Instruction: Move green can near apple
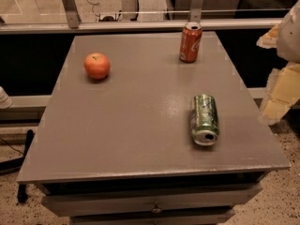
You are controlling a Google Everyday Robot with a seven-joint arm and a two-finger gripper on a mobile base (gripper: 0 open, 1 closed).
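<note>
The green can (205, 119) lies on its side on the grey table (136, 125), right of centre, with its silver opened top facing the front edge. The apple (97, 65) is round and red-orange and sits at the back left of the table. The two are well apart, on a diagonal across the tabletop. My gripper (280, 86) shows as pale cream-coloured parts at the right edge of the camera view, beyond the table's right side. It is apart from the green can and holds nothing that I can see.
A red-orange cola can (190, 42) stands upright at the back of the table, right of centre. A metal rail (140, 26) and a glass partition run behind the table. A drawer front (150, 203) shows below the tabletop. Speckled floor lies to both sides.
</note>
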